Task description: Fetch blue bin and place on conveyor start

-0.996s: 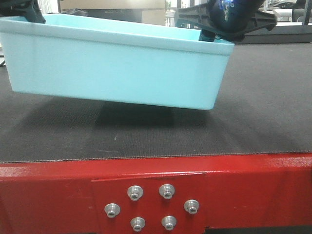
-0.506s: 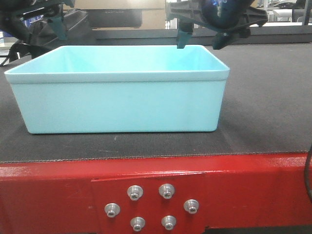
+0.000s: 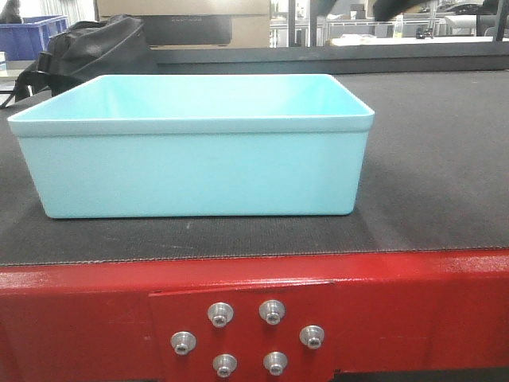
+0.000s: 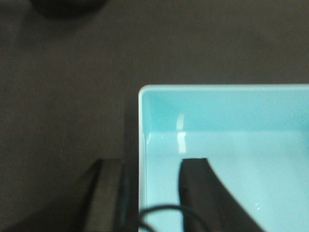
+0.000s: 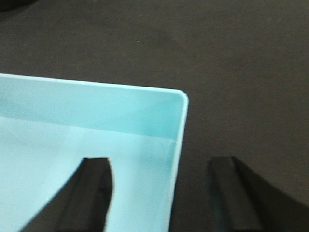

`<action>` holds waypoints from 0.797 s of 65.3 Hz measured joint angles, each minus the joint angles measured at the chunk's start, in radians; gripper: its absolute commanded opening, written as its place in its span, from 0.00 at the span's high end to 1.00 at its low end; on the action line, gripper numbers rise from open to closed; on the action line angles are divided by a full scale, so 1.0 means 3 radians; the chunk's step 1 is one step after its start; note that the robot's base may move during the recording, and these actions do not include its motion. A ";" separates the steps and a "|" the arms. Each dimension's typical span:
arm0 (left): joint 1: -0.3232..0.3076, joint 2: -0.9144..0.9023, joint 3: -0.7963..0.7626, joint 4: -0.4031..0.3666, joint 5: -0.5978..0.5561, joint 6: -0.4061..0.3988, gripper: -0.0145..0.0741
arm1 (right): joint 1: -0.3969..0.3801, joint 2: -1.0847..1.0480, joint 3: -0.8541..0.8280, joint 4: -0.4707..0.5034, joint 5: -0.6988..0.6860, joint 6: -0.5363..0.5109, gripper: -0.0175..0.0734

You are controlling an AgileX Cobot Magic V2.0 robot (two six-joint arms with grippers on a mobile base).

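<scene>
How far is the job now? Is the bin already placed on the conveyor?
Done: the blue bin sits flat on the conveyor start. In hand: the left gripper and right gripper are open, each raised clear above the bin. Left: apparently only pulling the arms away.

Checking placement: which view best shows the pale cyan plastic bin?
The exterior front-facing view: the whole pale cyan plastic bin sits flat on the dark grey belt. Each wrist view shows only one corner.
</scene>
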 measured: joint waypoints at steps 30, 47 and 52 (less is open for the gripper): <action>0.0000 -0.0825 0.0895 -0.0093 -0.0348 -0.0005 0.96 | 0.0000 -0.0442 0.0453 0.0000 0.0090 -0.0006 0.99; 0.0000 -0.1305 0.1773 -0.0437 -0.1312 -0.0005 0.96 | 0.0000 -0.0981 0.1255 -0.0019 -0.0954 -0.0006 0.99; 0.0000 -0.1463 0.1966 -0.0480 -0.1502 -0.0005 0.96 | 0.0000 -0.1151 0.1483 -0.0038 -0.1153 -0.0006 0.99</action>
